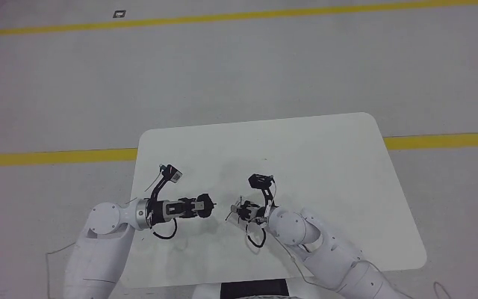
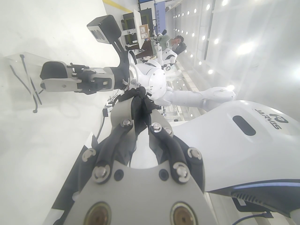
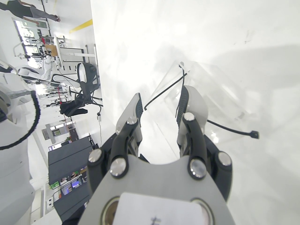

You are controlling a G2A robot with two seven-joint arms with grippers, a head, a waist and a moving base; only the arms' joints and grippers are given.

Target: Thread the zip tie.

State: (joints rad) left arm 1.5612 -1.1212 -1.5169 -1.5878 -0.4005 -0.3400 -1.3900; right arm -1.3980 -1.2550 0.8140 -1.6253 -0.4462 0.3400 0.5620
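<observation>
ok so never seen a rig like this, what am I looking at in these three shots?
It's a two-armed robot working at a white table. The top picture looks down from a camera above the arms. The other two come from a camera on each wrist, so each shows its own claw up close.

The left claw is shut; I can't tell whether it pinches anything. The right claw is open, with a black zip tie running across the gap between its fingers, not gripped. That tie and a second zip tie sit at a clear plastic holder on the table.

The left wrist picture also shows the right claw farther off, beside those ties.
</observation>
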